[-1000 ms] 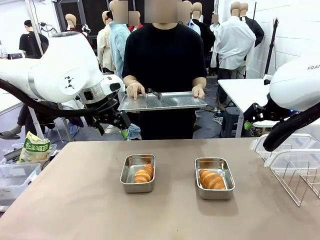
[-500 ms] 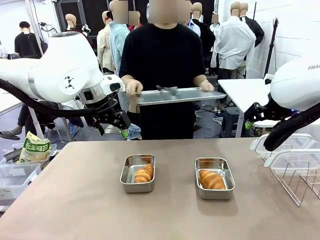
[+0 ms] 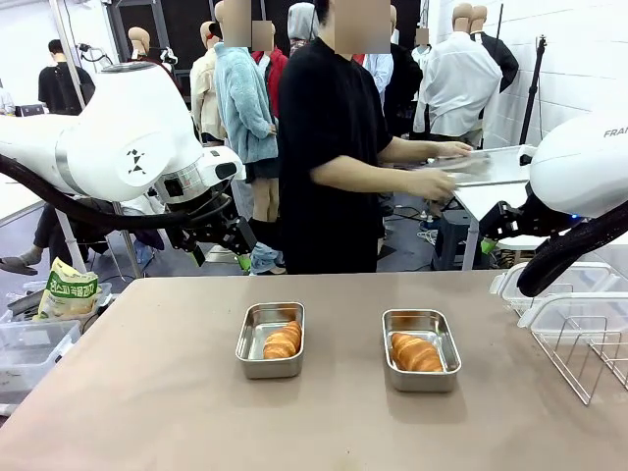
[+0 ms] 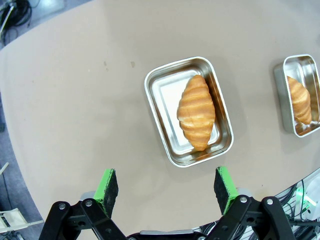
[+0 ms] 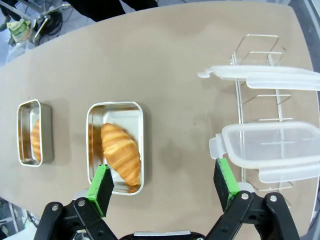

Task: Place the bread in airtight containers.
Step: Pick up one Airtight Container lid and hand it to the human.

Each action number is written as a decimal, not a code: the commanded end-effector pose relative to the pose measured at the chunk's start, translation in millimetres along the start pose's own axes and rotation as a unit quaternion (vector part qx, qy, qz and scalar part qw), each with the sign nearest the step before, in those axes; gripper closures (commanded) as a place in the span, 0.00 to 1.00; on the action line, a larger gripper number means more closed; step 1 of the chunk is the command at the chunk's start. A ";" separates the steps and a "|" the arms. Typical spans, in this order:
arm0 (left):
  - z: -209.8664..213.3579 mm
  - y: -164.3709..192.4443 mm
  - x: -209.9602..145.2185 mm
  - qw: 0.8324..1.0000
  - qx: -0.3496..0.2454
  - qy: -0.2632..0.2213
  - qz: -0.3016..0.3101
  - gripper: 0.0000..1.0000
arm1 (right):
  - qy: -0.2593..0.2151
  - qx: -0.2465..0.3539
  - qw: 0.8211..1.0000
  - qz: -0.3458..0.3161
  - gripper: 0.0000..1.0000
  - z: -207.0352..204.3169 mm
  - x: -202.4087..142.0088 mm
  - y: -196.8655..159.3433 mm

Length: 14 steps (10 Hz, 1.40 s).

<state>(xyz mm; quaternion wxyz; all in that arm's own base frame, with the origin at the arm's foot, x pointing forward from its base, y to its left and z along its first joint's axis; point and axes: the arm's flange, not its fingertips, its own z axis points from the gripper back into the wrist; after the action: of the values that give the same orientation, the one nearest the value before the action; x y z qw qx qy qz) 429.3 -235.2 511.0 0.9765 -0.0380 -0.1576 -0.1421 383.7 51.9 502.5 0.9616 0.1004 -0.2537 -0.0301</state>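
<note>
Two airtight containers stand open on the brown table, the left one (image 3: 269, 369) and the right one (image 3: 422, 381), each with one golden bread roll (image 3: 283, 340) (image 3: 416, 352) inside. My left gripper (image 3: 241, 259) hangs open over the table's far left part. In the left wrist view, the left gripper (image 4: 165, 185) sits above a container (image 4: 160, 100) and its bread (image 4: 196, 112). My right gripper (image 3: 488, 245) is open at the far right. In the right wrist view, the right gripper (image 5: 164, 187) hovers over the other container (image 5: 122, 117) and bread (image 5: 121, 152).
Two clear lids (image 5: 270, 77) (image 5: 272, 150) rest on a wire rack (image 3: 589, 358) at the table's right edge. A person across the table, turned right, holds a flat steel tray (image 3: 471, 162) over a side table. A snack bag (image 3: 69, 291) and clear bin (image 3: 29, 348) sit left.
The person has turned toward picture right and swung the steel tray away from the table to the side table. Both arms and the containers have stayed put.
</note>
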 end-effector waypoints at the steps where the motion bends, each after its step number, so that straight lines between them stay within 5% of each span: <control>1: 0.3 1.1 -0.1 1.000 0.000 0.000 0.005 0.00 | 0.000 -0.003 1.000 -0.001 0.00 0.2 -0.3 0.7; 14: 0.3 1.1 -0.1 1.000 0.000 0.000 0.005 0.00 | 0.000 -0.003 1.000 -0.001 0.00 0.2 -0.3 0.7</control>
<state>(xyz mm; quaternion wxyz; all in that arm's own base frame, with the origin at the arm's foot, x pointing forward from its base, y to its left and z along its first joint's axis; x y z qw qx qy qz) 429.3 -235.2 511.0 0.9765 -0.0380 -0.1576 -0.1421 383.7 51.9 502.5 0.9616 0.1003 -0.2537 -0.0301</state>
